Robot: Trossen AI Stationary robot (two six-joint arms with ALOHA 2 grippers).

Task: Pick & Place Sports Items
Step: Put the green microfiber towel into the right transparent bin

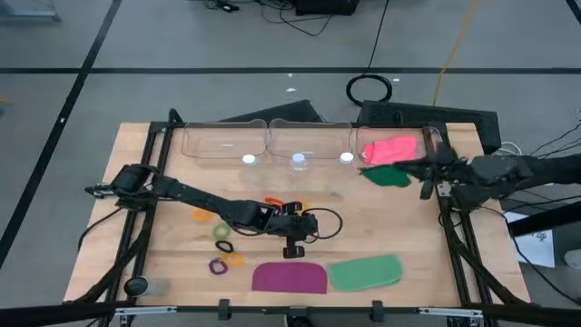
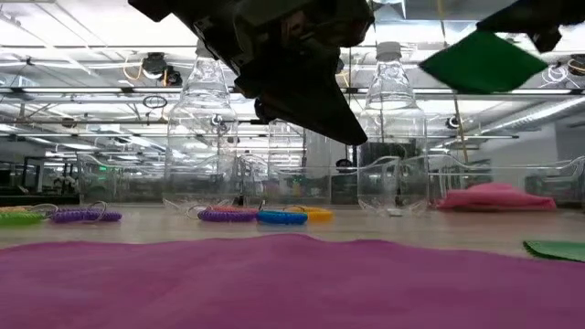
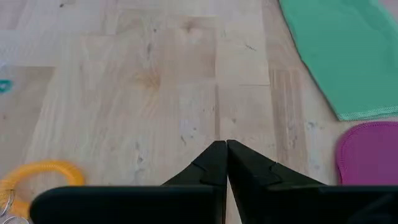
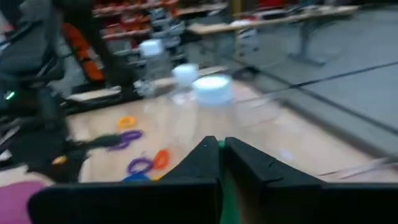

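My right gripper (image 1: 422, 174) is shut on the dark green piece (image 1: 386, 176), held in the air by the far right bin; the piece also shows in the low view (image 2: 480, 62). The pink piece (image 1: 392, 148) lies in that clear bin (image 1: 434, 138). My left gripper (image 1: 295, 243) is shut and empty above the table's middle; its shut fingertips show in the left wrist view (image 3: 224, 148). The purple piece (image 1: 289, 277) and the light green piece (image 1: 365, 272) lie flat near the front edge. Several rings (image 1: 222, 247) lie on the wood at the left. My right gripper pinches the dark green piece between its two fingers at its right-hand edge (image 1: 407, 174). The fingers come level from the table's right side. A strip of green shows between the fingers (image 4: 221, 186). The piece is lifted clear of the table, tilted (image 2: 512, 46).
Three clear bins (image 1: 225, 141) stand along the far edge, with clear bottles (image 2: 201, 137) by them. Orange (image 1: 201, 215), green (image 1: 222, 232) and purple (image 1: 216, 266) rings lie left of my left gripper. Blue and purple rings (image 2: 281, 217) show in the low view.
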